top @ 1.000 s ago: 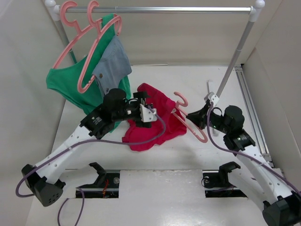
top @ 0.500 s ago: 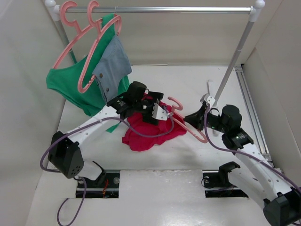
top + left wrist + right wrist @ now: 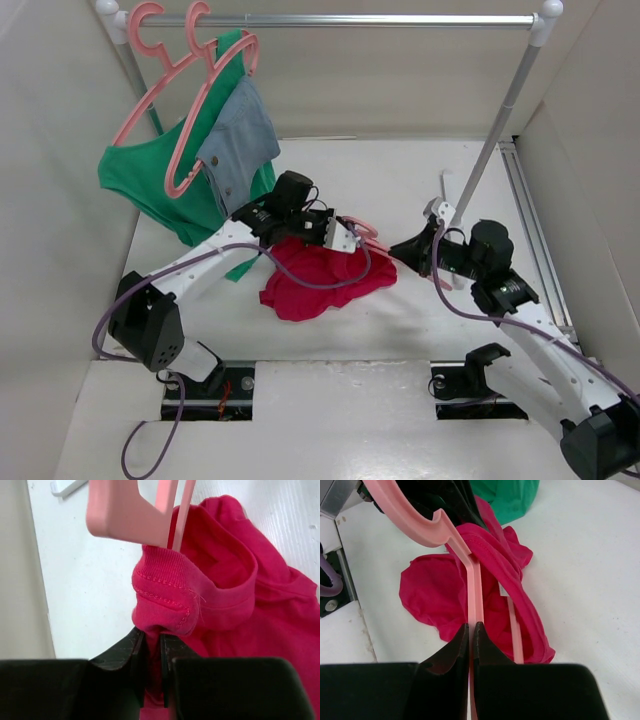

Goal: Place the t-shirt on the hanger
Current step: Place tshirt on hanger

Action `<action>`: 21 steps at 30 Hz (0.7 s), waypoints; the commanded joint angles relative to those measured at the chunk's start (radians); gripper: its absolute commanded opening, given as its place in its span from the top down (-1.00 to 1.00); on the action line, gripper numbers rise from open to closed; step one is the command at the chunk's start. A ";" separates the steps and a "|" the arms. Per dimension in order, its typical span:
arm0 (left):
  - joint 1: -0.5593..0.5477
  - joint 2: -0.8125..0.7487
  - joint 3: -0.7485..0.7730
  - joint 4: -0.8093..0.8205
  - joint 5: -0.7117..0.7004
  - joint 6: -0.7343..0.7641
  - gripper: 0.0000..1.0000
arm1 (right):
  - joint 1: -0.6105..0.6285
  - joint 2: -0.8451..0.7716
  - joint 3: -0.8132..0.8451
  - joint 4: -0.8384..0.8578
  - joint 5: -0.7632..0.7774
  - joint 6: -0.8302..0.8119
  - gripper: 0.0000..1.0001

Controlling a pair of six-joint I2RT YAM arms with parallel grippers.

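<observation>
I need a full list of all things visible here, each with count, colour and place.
t-shirt: 1, crimson, crumpled mid-table
hanger: 1, salmon pink, partly inside the t-shirt's collar
other hangers: 2, pink, on the rail's left end
green garment: 1, green, on a rail hanger
denim piece: 1, grey-blue, on a rail hanger
clothes rail: 1, silver, at the back
table: 1, white, below everything
left gripper: 1, black, shut on the t-shirt's collar
right gripper: 1, black, shut on the hanger

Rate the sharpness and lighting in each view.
Top external: soft, even light, faint shadows, no glare, all sharp. Left wrist: t-shirt collar stitching crisp, hanger nearest the lens looks softer, left hand nearly featureless black. Right wrist: hanger bar sharp, right hand a dark silhouette.
</observation>
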 commanded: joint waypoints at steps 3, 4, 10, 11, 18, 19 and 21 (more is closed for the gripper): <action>-0.001 -0.062 -0.039 0.042 0.038 -0.112 1.00 | 0.018 0.017 0.065 0.104 -0.019 -0.014 1.00; -0.001 -0.072 -0.039 0.042 0.027 -0.123 1.00 | 0.018 0.017 0.074 0.104 -0.019 -0.014 1.00; 0.020 -0.129 -0.090 -0.010 0.027 -0.005 1.00 | 0.018 0.049 0.074 0.092 -0.038 -0.014 0.43; 0.031 -0.143 -0.105 -0.023 0.027 0.026 1.00 | 0.018 0.063 0.097 0.077 -0.048 -0.023 -0.01; 0.031 -0.189 -0.171 -0.082 -0.007 0.192 1.00 | -0.017 0.094 0.224 -0.025 -0.151 -0.084 -0.99; 0.031 -0.189 -0.183 -0.082 -0.007 0.207 1.00 | -0.017 0.103 0.258 -0.025 -0.151 -0.084 -0.99; 0.031 -0.189 -0.192 -0.095 -0.007 0.218 1.00 | -0.026 0.126 0.290 -0.025 -0.186 -0.084 -0.99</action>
